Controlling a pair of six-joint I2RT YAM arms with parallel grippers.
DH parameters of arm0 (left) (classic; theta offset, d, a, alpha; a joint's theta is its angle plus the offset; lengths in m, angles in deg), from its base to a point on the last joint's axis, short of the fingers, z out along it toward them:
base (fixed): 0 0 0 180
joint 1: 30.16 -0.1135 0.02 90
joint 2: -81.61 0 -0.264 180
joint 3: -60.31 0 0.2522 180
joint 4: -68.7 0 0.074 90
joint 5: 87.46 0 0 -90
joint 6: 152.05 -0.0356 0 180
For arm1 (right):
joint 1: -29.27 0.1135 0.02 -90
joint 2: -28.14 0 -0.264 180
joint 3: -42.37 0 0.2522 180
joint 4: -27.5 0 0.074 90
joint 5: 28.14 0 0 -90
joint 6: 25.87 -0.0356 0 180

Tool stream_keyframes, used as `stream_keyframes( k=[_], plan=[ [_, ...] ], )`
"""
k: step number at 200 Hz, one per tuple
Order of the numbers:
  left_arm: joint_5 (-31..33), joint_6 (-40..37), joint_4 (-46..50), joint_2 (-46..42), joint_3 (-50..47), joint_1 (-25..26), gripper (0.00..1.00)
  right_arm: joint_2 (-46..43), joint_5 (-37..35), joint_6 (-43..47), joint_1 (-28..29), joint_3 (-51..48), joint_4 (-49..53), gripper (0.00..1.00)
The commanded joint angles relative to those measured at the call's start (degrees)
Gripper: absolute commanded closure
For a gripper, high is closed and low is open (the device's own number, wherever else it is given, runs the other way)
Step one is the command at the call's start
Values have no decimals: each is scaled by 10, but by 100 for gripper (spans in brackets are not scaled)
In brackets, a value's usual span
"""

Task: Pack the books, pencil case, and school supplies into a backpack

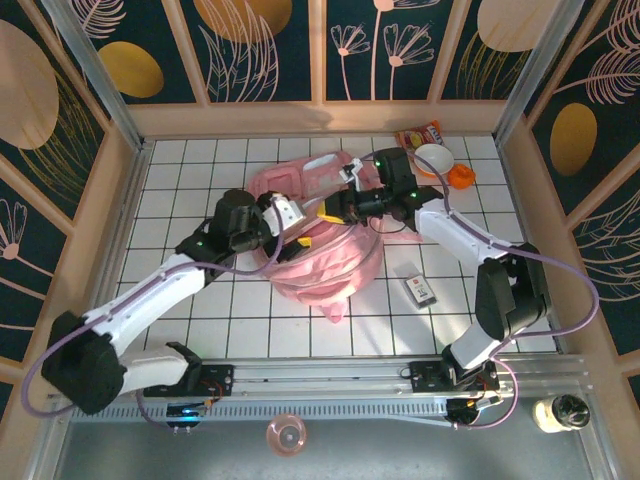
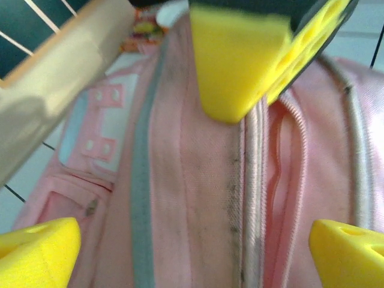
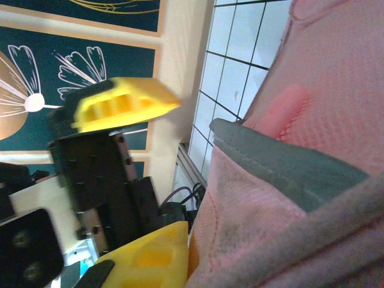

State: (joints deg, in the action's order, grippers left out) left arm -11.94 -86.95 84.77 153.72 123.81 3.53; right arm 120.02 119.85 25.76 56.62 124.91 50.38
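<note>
The pink backpack [image 1: 325,262] lies crumpled mid-table. My left gripper [image 1: 297,228] hovers over its left side, open. In the left wrist view its yellow fingertips [image 2: 37,247] stand far apart above the backpack's [image 2: 186,180] zipper seam, with nothing between them. My right gripper [image 1: 336,211] is shut on the backpack's upper edge. The right wrist view has pink fabric [image 3: 258,216] pinched against the lower yellow finger [image 3: 150,255] of the right gripper [image 3: 201,252]. A small dark item with a white label [image 1: 420,289], one of the school supplies, lies right of the bag. The books and pencil case are hidden.
A red-orange snack packet [image 1: 418,133], a white bowl [image 1: 435,158] and a small orange object [image 1: 461,177] sit at the back right. Wooden walls ring the tiled table [image 1: 200,180]. Open tiles lie left of and in front of the bag.
</note>
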Motion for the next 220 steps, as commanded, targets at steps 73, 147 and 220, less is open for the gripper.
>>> stream_keyframes(
  k=[73, 147, 220],
  plan=[
    [188, 76, -21, -10, 73, 1, 100, -157, -386, 173, -112, -27, 297, 35],
    [201, 102, 2, 13, 117, -5, 100, -166, -488, 125, -145, -222, 372, 16],
    [201, 116, -7, 7, 99, -11, 100, -64, -564, 158, -142, -222, 369, 13]
  ],
)
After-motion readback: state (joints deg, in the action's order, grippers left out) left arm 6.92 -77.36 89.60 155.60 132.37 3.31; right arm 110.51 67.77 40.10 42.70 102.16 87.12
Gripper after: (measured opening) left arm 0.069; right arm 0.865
